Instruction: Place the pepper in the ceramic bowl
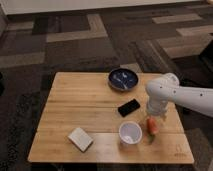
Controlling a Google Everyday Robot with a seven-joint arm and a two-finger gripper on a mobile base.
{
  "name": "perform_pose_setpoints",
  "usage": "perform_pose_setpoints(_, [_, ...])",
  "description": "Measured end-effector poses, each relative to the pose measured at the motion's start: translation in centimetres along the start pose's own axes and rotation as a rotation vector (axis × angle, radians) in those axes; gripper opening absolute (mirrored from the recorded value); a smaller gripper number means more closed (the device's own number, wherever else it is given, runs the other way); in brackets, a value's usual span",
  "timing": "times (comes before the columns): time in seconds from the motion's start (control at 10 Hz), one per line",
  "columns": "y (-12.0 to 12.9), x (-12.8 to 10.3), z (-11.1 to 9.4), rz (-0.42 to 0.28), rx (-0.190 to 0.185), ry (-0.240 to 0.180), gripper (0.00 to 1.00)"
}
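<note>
The white arm (186, 95) is reaching in from the right (wrist bending steeply downward), and the gripper (152, 115) is hanging low over the tabletop (90, 107), fingers spread apart.

A light wooden surface (75, 100) is standing on patterned carpet (60, 45). The ceramic bowl (123, 79) is sitting near its far edge, right of centre. A black phone (129, 107) is lying nearer the front, apart from the bowl. A white cup (130, 133) is standing close to the front edge, with the pepper (152, 126) lying just to its right. A pale flat block (80, 139) is resting at the front left. The hand (153, 116) is hanging just over the pepper, fingers spread.
</note>
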Motion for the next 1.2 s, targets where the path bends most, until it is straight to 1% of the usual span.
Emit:
perform_pose_setpoints(0.3, [0.1, -0.2, 1.4, -0.006, -0.025, -0.009, 0.65])
perform_pose_setpoints(0.6, [0.6, -0.2, 2.6, -0.019, -0.045, -0.004, 0.65])
perform_pose_setpoints(0.7, [0.7, -0.2, 2.8, -0.021, -0.051, -0.004, 0.63])
perform_pose_setpoints(0.8, [0.8, -0.2, 2.7, -0.023, -0.055, -0.005, 0.54])
perform_pose_setpoints(1.0, [1.0, -0.2, 2.3, -0.028, -0.061, -0.006, 0.28])
perform_pose_setpoints(1.2, [1.1, -0.1, 1.1, -0.019, -0.063, 0.004, 0.04])
